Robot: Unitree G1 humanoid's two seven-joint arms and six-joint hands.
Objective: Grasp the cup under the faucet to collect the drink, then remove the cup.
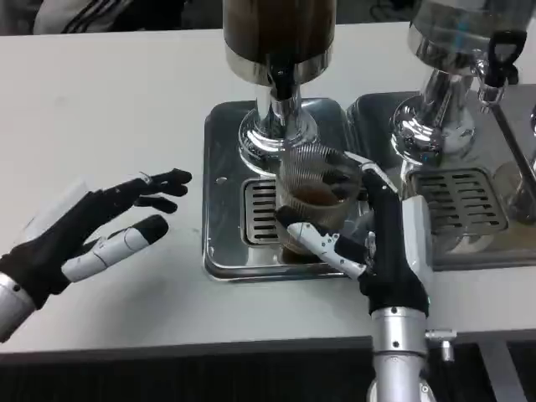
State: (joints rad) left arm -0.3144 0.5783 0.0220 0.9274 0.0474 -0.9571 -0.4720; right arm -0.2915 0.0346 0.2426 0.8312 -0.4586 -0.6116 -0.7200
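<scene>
We see the right robot hand (368, 239) wrapped around a clear plastic cup (314, 197); the thumb crosses the front of the cup and the other fingers reach around its right side, so this hand is grasping the cup. The cup is held in the air above a shiny metal drip tray (222, 184), directly under the black faucet (280, 86) of the dark drink dispenser (278, 38); inside the cup there is some brown drink — it fills only the lower part.

The left robot hand (100, 230) is over the white tabletop (109, 109), well apart from the tray on its left side; its fingers are stretched out and separated, pointing toward the tray, and it holds nothing — it is released.

To the right we see a second dispenser (456, 42) with clear content, standing on its own metal tray (469, 197) just beside the first one.
</scene>
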